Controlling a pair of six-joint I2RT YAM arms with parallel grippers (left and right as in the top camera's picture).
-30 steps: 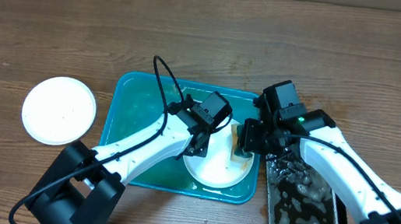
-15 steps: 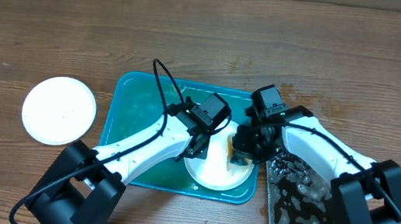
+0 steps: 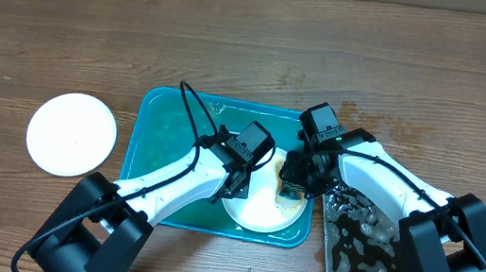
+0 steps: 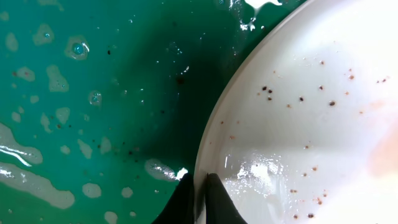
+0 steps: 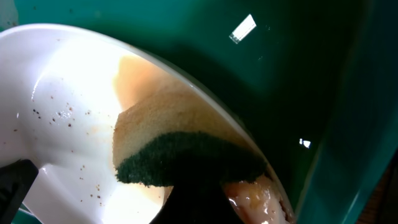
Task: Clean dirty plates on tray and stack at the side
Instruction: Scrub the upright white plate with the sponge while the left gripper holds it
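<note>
A white plate (image 3: pixel 261 210) lies in the right front part of the teal tray (image 3: pixel 168 126). My left gripper (image 3: pixel 238 185) is shut on its left rim. In the left wrist view the two black fingertips (image 4: pixel 213 196) pinch the edge of the plate (image 4: pixel 298 112), which is wet and speckled with brown crumbs, over the tray floor (image 4: pixel 93 93). My right gripper (image 3: pixel 294 181) is shut on a sponge (image 5: pixel 180 149), yellow with a dark green side, pressed on the plate (image 5: pixel 68 112) near its right rim. A second white plate (image 3: pixel 72 134) sits on the table left of the tray.
A black tray (image 3: pixel 369 254) of murky, soapy water stands right of the teal tray, under my right arm. The teal tray's floor is wet with foam patches. Bare wooden table (image 3: pixel 256 43) stretches behind.
My right gripper has lowered the sponge onto the plate. My left gripper has shifted slightly toward the front, still on the rim.
</note>
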